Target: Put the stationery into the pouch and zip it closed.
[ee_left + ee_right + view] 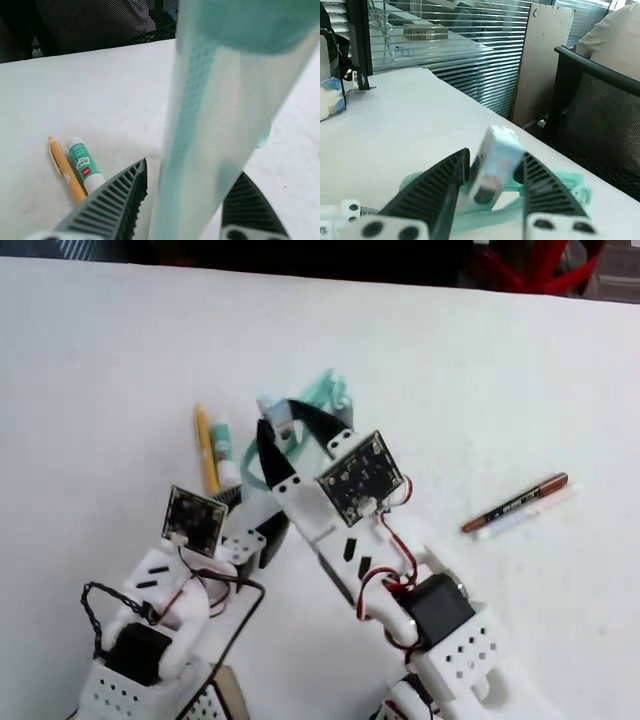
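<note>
both leaning inward: left jaws grip pouch (215, 125), right jaws pinch white block (495, 165) above

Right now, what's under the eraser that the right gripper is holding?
The green mesh pouch is right under the eraser. The right gripper and the eraser cover part of the pouch, so I cannot see what is inside it.

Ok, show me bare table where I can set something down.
Free: the bare table beyond the yellow pen; and the stretch between the pouch and the brown marker. Crowded: the middle, where the arms hold the pouch and a white block beside the pen and glue stick.
</note>
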{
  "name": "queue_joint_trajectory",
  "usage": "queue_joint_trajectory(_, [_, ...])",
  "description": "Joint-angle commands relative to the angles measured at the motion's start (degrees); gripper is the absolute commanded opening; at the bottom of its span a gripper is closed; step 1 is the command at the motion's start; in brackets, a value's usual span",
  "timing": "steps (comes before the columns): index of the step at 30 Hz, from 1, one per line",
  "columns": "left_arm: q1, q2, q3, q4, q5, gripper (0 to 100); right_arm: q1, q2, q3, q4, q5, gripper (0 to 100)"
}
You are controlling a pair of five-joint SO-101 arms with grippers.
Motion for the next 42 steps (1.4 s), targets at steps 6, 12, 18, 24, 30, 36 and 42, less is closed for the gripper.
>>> queue_joint_trajectory(6, [-0.6, -0.2, -2.7, -1.7, 0.5, 23, -1.4, -0.9, -8.4, 6.5, 0.2, 17.6])
queue_joint_trajectory(12, [-0.6, -0.2, -2.7, -1.7, 0.4, 23, 3.6, -0.9, -13.2, 7.0, 0.3, 17.6])
queue_joint_trajectory(18, [-0.6, -0.2, -2.7, -1.7, 0.2, 23, 12.3, -1.3, -14.9, 10.2, 0.3, 17.6])
queue_joint_trajectory(24, [-0.6, -0.2, -2.7, -1.6, 0.2, 23, 25.6, -0.8, -18.1, 12.0, 0.2, 17.6])
queue_joint_trajectory(30, [-0.6, -0.2, -2.7, -1.6, 0.2, 23, 40.6, 5.5, -17.8, 13.0, -7.7, 17.6])
queue_joint_trajectory(36, [-0.6, -0.2, -2.7, -1.4, 0.2, 23, 51.8, 24.0, -18.0, 14.5, -12.5, 17.6])
queue_joint_trajectory(42, [-0.6, -0.2, -1.8, -1.8, 0.1, 23, 62.0, 37.6, -17.7, 15.8, -24.8, 17.9])
